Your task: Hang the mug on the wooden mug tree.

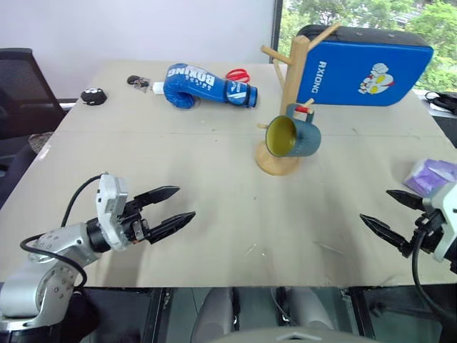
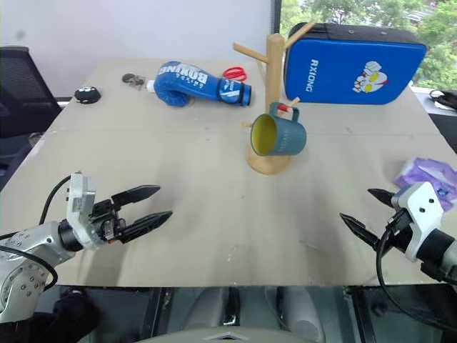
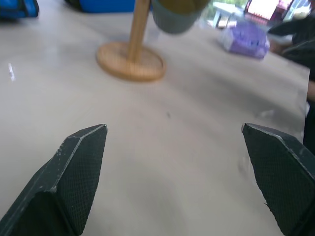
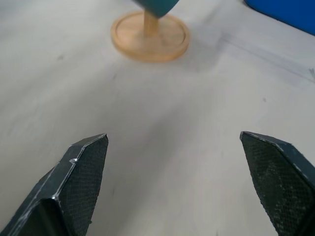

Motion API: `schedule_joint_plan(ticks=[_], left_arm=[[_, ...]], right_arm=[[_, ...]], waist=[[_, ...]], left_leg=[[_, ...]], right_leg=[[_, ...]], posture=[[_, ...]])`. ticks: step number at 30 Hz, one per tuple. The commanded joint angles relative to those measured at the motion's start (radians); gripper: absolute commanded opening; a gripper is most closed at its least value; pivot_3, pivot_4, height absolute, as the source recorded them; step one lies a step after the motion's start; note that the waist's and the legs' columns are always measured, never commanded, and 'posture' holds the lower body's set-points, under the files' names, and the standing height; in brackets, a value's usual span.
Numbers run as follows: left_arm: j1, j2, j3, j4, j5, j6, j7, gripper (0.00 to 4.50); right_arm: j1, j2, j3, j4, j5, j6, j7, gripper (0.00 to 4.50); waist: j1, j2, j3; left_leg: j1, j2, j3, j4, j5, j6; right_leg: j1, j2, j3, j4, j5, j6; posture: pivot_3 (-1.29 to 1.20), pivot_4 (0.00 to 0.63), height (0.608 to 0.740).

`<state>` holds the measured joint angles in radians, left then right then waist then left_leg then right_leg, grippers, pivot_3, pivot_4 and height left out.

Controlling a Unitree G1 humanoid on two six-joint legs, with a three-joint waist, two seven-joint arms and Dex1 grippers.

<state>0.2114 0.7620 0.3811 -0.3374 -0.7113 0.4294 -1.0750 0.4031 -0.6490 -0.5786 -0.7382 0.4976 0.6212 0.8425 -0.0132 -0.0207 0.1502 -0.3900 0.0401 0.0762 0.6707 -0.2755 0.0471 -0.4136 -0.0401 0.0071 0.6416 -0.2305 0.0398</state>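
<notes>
The teal-blue mug (image 1: 294, 136) with a yellow inside hangs by its handle from a red-tipped peg of the wooden mug tree (image 1: 292, 78), mouth turned toward me. The tree's round base (image 1: 275, 163) rests on the table beyond the middle. My left gripper (image 1: 176, 207) is open low over the near left of the table, with nothing between its fingers. Over the near right edge, my right gripper (image 1: 380, 209) is open and empty, well back from the tree. The left wrist view catches the mug's underside (image 3: 178, 17) above the base (image 3: 130, 61).
A blue boxing glove (image 1: 203, 86) and red scissors (image 1: 238, 74) lie at the back. A blue pad (image 1: 364, 66) stands behind the tree. A purple packet (image 1: 432, 175) sits at the right edge, close to my right gripper. Small dark items (image 1: 93, 96) lie far left.
</notes>
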Motion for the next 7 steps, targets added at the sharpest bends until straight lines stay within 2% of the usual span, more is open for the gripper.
schedule_joint_plan(ticks=[1, 7], left_arm=[[0.000, 0.008, 0.001, 0.006, 0.024, -0.032, -0.015, 4.50], [-0.018, 0.004, -0.004, 0.002, 0.014, -0.009, -0.013, 4.50]], right_arm=[[0.024, 0.005, -0.034, 0.014, -0.011, -0.087, 0.008, 4.45], [0.047, 0.010, -0.005, 0.048, -0.027, -0.155, -0.006, 4.45]], waist=[[0.000, 0.000, 0.000], [0.005, 0.000, 0.000]], left_leg=[[0.001, 0.000, 0.000, 0.000, 0.000, 0.000], [-0.004, -0.001, -0.001, -0.001, 0.000, 0.000]], right_leg=[[0.000, -0.003, 0.000, 0.000, 0.000, 0.000], [-0.002, -0.006, -0.002, 0.000, 0.002, -0.004]], posture=[[0.00, 0.150, 0.740], [0.00, 0.150, 0.740]])
